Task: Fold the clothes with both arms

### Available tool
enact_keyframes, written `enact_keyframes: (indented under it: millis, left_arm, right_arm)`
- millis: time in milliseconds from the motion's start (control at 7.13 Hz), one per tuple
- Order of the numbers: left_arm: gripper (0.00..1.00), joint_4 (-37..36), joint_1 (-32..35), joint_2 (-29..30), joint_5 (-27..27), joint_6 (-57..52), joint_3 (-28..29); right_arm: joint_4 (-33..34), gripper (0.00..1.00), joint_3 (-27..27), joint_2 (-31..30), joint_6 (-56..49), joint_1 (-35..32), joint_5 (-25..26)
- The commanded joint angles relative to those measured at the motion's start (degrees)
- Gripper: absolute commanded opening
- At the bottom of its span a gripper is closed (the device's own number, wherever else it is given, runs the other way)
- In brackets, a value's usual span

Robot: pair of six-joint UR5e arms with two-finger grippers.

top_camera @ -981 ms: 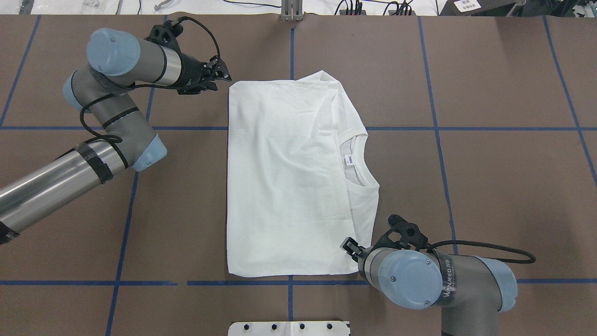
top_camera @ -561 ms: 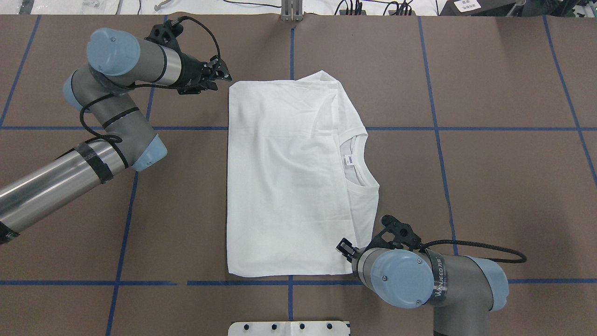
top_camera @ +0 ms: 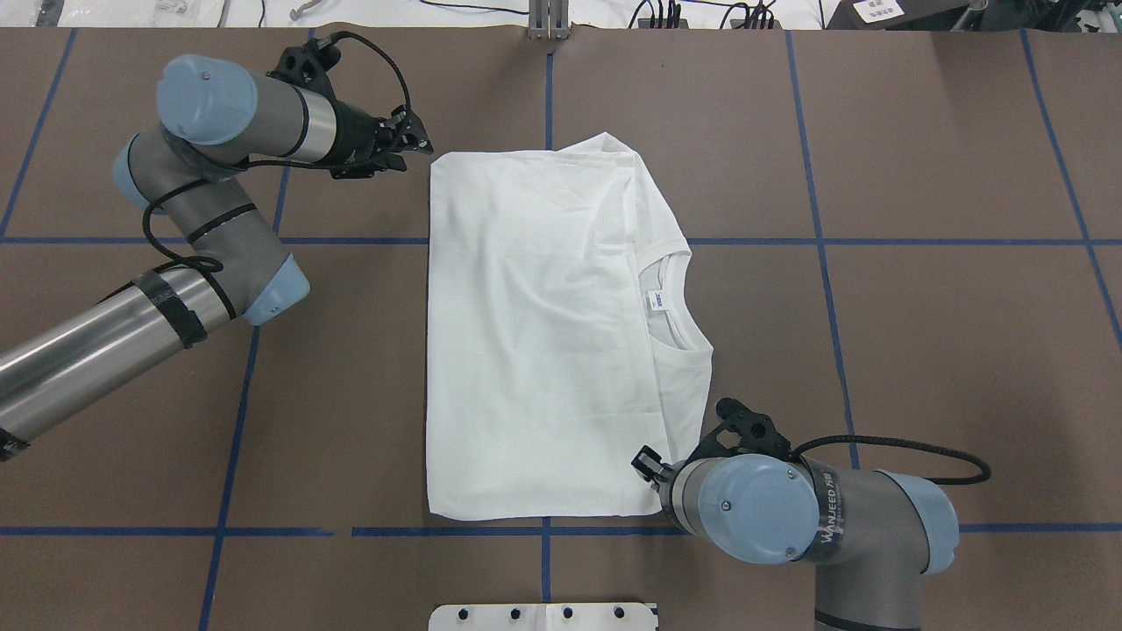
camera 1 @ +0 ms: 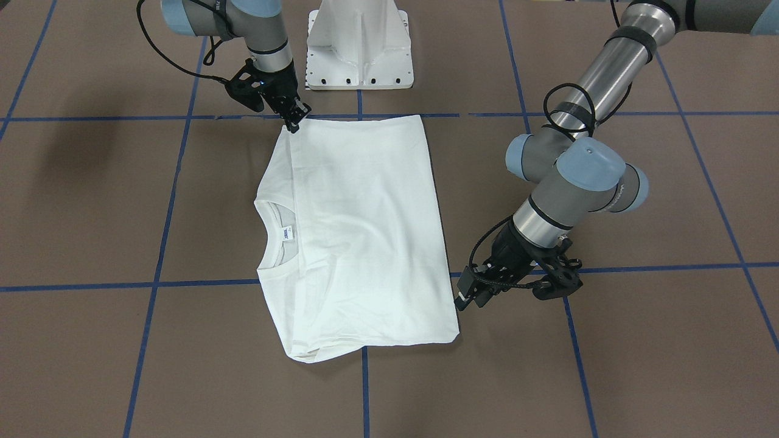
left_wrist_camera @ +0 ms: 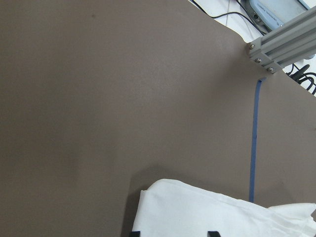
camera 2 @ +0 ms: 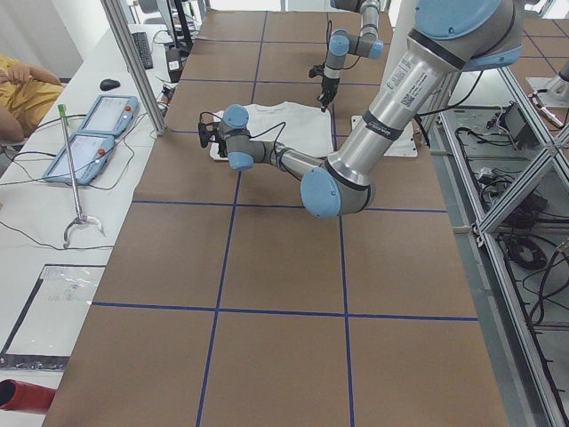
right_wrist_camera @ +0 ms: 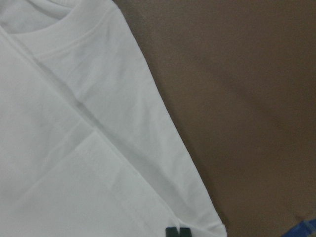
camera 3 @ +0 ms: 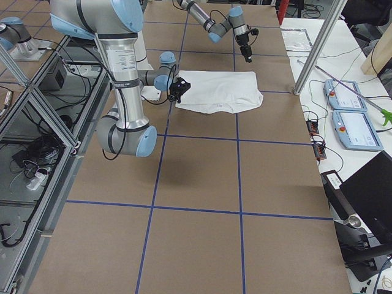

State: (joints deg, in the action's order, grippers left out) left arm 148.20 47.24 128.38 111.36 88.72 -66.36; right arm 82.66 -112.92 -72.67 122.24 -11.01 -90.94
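shirt [top_camera: 535, 350] lies folded into a flat white rectangle at the middle of the table [top_camera: 920, 368], plain side up. its collar [top_camera: 679, 302] and label [top_camera: 659, 301] peek out along the long edge on the robot's right, where a narrower under-layer of cloth shows beside the top fold.

right gripper [camera 1: 294, 123] stands at the shirt's corner nearest the base [camera 1: 359, 55], on the collar side. in the wrist view its fingertips [right_wrist_camera: 171, 231] sit pressed together on the hem just inside that corner; i cannot tell whether any cloth is caught between them.

left gripper [top_camera: 423, 143] hovers just beside the diagonally opposite corner, far from the base. its fingertips [left_wrist_camera: 136, 233] are spread apart, and in the wrist view the shirt's corner lies between them.

blue tape lines [top_camera: 824, 241] cross the brown table in a grid.
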Motion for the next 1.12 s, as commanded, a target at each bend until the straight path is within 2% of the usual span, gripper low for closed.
enact_keyframes:
  millis: [0,421,561,701,841,981]
  left_arm:
    - [0.56,-0.02,-0.13,-0.14,-0.09,0.05,-0.08]
    - [0.57,-0.02,-0.22,-0.14,-0.18,0.05,-0.08]
    - [0.57,-0.02,-0.22,-0.14,-0.18,0.05,-0.08]
    - [0.57,-0.02,-0.31,-0.14,-0.26,0.05,-0.08]
    - [0.57,-0.02,-0.48,-0.14,-0.35,0.05,-0.08]
    - [0.58,-0.02,-0.49,-0.14,-0.35,0.05,-0.08]
  right_arm:
    - [0.22,0.0,-0.37,-0.28,0.1,0.02,0.15]
    - [0.74,0.0,-0.72,-0.28,0.1,-0.07,0.15]
    - [0.74,0.41,-0.64,-0.37,0.1,-0.15,0.15]
    - [0.74,0.51,-0.72,-1.24,0.19,-0.07,0.32]
    - [0.74,0.69,-0.55,-1.33,0.19,0.02,0.5]
    - [0.74,0.69,-0.37,-1.33,0.28,0.28,0.59]
